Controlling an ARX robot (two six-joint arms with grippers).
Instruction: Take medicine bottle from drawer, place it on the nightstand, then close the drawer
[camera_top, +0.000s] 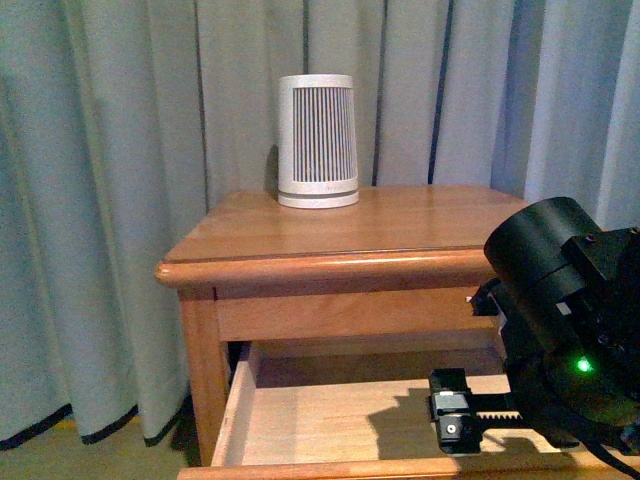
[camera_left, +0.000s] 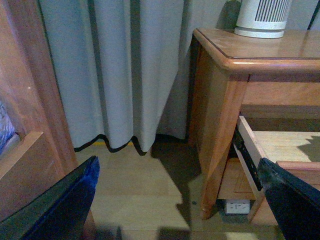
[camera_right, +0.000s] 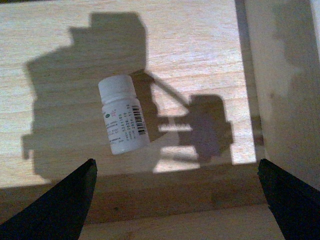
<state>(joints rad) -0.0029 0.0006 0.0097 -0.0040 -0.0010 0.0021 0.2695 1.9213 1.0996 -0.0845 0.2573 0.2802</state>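
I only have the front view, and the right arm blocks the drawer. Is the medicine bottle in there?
Observer: Yes. The medicine bottle lies on its side on the drawer floor.
Operator: Is the right claw on it?
Observer: No. The right claw is open and not touching the bottle.
Operator: And the left claw?
Observer: The left claw is open, out beside the nightstand, over the floor.
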